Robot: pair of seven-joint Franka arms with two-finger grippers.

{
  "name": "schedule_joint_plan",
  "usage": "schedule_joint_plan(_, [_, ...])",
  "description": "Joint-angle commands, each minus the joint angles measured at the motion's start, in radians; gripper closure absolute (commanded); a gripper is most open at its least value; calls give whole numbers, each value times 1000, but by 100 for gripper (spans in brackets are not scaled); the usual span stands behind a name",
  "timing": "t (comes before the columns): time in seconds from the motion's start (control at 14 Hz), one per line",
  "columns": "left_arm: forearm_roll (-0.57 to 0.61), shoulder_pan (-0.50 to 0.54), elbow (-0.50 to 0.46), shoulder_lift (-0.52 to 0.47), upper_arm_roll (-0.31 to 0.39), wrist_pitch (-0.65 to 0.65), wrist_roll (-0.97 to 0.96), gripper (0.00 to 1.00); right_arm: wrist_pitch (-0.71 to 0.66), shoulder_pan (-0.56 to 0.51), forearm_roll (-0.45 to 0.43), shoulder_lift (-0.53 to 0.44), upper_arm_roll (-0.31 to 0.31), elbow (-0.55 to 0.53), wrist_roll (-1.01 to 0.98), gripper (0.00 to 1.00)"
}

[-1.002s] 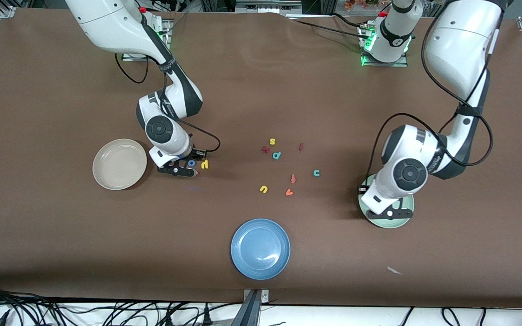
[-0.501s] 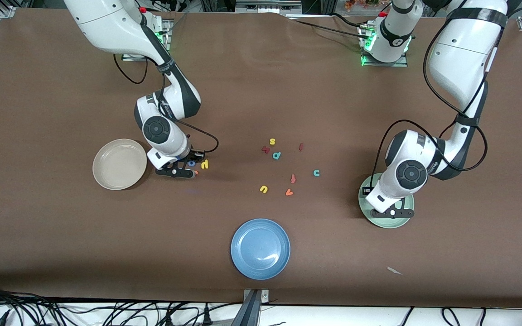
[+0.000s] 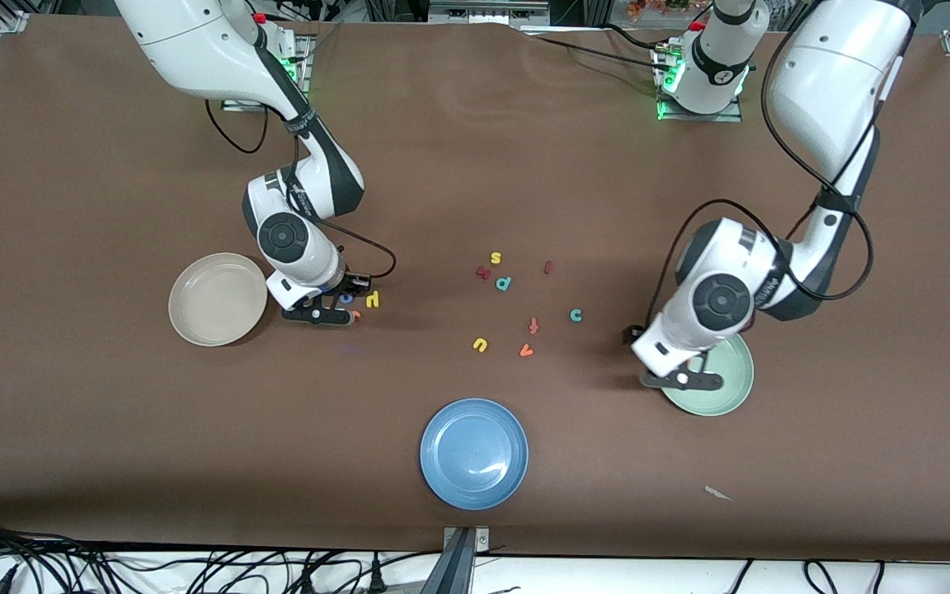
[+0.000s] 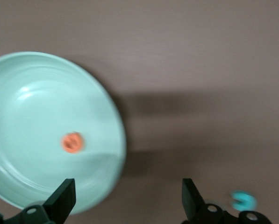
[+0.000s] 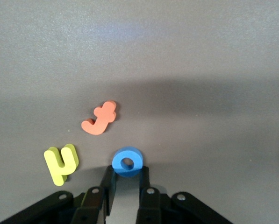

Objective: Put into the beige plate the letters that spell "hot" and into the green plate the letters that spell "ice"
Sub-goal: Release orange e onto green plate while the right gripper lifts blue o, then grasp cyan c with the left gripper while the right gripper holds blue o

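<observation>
- Two arms reach over the table, both low over it.
- Three plates: the beige plate (image 3: 218, 299) toward the right arm's end, the green plate (image 3: 718, 379) toward the left arm's end, and a blue plate (image 3: 474, 453) between them, nearest the front camera.
- Twelve foam letters in all — eleven on the table and one in a plate.
- Three lie by the right gripper (image 3: 341, 304): the blue o (image 3: 347, 298), the yellow h (image 3: 372, 300) just beside it, and the orange t (image 5: 99, 118) near both.
- Eight are scattered mid-table: a yellow s (image 3: 496, 258), a dark red curved letter (image 3: 483, 272), a teal p (image 3: 504, 283), the dark red i (image 3: 548, 266), the teal c (image 3: 576, 314), an orange stemmed letter (image 3: 533, 325), a yellow u (image 3: 480, 345) and an orange v (image 3: 526, 351).
- Since a second ago, the left gripper (image 3: 681, 379) has shifted from over the green plate's middle to over its rim on the side toward the mid-table letters. Its fingers (image 4: 60, 200) have spread wide, released and holding nothing.
- The right gripper has barely moved. It sits at table level with its fingers (image 5: 109, 182) drawn in and pinching the blue o at their tips.
- The green plate holds the orange e (image 4: 72, 142), lying flat near its middle — the one letter in any plate.
</observation>
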Motion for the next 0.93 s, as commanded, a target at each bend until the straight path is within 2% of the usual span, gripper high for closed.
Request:
schedule_joint_plan(0.0, [-65,-10,-2,-1,-45,-20,-66,0,13,-5,-8,-7,4,-14,-10,77])
schedule_joint_plan(0.21, [-63,-82,-20,8,-47,-18,-125,1,8,-9,-8,-8,2,-14,-10,77])
schedule_joint_plan(0.29, [-63,-105,-19,22,-47,-15,-126,11,8,-9,-9,-8,2,-13,-10,76])
schedule_joint_plan(0.36, [-63,-119,-20,32,-47,-11,-128,15,13,-7,-9,-8,2,-11,-13,69])
schedule_joint_plan(0.57, [-53,-124,-55,49,-45,54,-131,39,17,-10,-29,-7,2,1,-22,66])
schedule_joint_plan(0.72, [-51,-117,-120,49,-42,149,-129,38,19,-13,-35,-7,2,1,-39,64])
schedule_joint_plan(0.86, [-28,-119,-128,49,-36,158,-128,38,19,-15,-38,-7,1,1,-39,64])
